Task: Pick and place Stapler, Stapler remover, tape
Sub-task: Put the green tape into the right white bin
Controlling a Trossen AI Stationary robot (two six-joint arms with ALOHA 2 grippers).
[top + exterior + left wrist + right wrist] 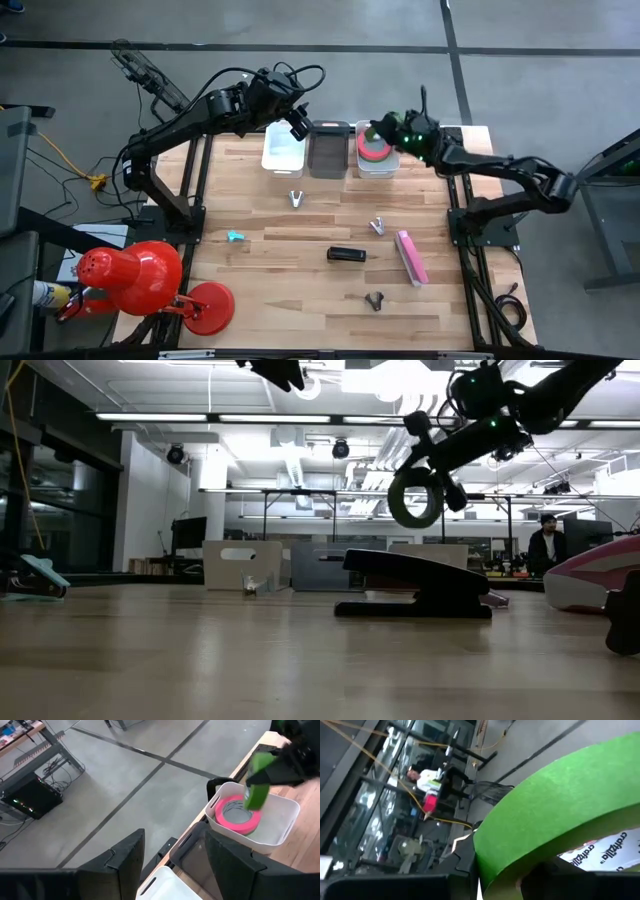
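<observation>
Right tool [378, 130], high view: pinching 1 green tape roll [375, 128] above the white bin [362, 166] at 12 o'clock on the table [300, 250]; a pink roll [375, 150] lies inside. Left tool [298, 122] hovers half-spread over another bin. Low view: roll [415, 498] hangs upright beneath the tool. Judged light, stiff; grip the rim wall.

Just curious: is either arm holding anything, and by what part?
The right gripper holds a green tape roll by its band, above the white bin. The left gripper holds nothing.
</observation>
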